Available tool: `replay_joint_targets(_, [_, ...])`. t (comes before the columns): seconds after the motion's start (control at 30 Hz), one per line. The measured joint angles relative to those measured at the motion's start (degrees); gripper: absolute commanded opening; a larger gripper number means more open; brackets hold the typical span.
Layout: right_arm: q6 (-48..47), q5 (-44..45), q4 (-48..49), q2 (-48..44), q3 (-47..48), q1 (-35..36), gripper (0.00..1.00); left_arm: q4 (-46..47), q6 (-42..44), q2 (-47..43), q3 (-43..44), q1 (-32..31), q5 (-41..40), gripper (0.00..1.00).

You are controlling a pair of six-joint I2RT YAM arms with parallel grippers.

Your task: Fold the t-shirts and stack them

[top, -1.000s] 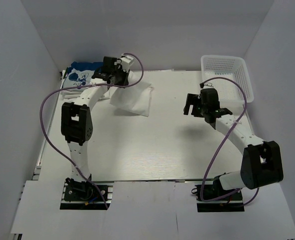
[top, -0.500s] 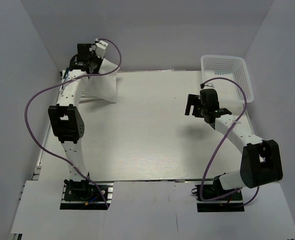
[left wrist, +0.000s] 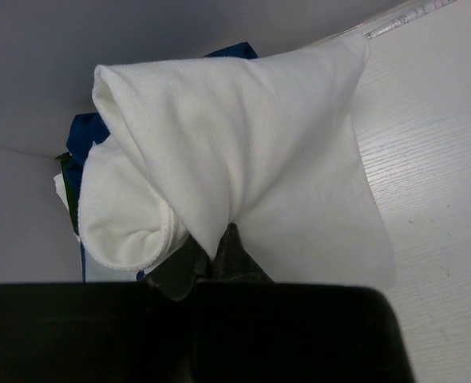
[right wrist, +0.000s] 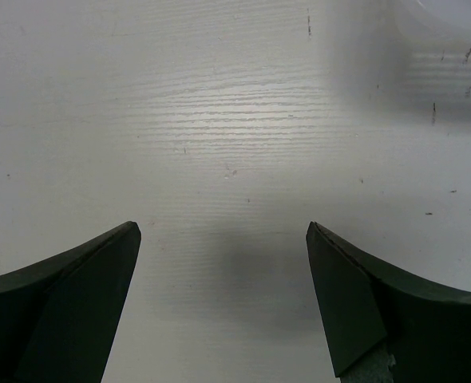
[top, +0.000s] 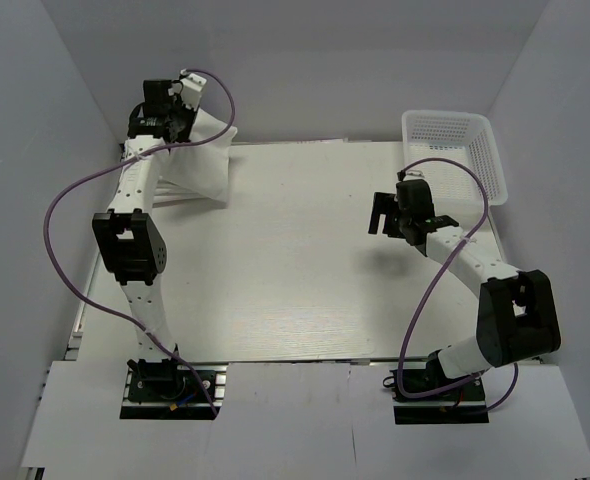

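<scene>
Holding a white t-shirt up at the far-left corner

I am looking at the left arm standing stretched toward the far-left corner of the table [top: 295, 280], right by the back wall. The left gripper [top: 173, 120] is pinching a white t-shirt [top: 205, 165], with its jaws squeezed tight on a fold of the cloth. Through the left wrist camera I am seeing the dark fingertips [left wrist: 239, 259] biting into the fabric from below. The shirt is draping away from them, a thick doubled-over roll on the left and a flatter sheet spreading to the right. In the overhead view the cloth is hanging down from the pinch and its lower edge is meeting the tabletop. I cannot tell how much of it is resting there. A blue t-shirt [left wrist: 82, 144] is peeking out behind the white one, up against the wall and mostly covered.

The right arm is hovering over the right half of the table, well apart from the shirts. The right gripper [top: 380, 212] is standing wide open and gripping nothing. Through its wrist camera I am looking between the two dark fingers [right wrist: 76, 295] at bare white woodgrain. A white mesh basket [top: 453, 140] is sitting at the far-right corner, just beyond that arm. A purple cable [top: 63, 205] is looping out from the left arm.
</scene>
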Motion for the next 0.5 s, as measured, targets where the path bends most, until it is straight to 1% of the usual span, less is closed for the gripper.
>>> replay_joint_targets(0.3, [0.0,-0.2,0.0,0.6,0.1,0.0,0.91,-0.7,-1.4,-0.1,5.5,0.6,0.6,0.00])
replay_joint_targets(0.5, [0.0,-0.2,-0.6,1.8,0.7,0.0,0.91,0.1,-2.2,-1.1,5.8,0.7,0.9,0.00])
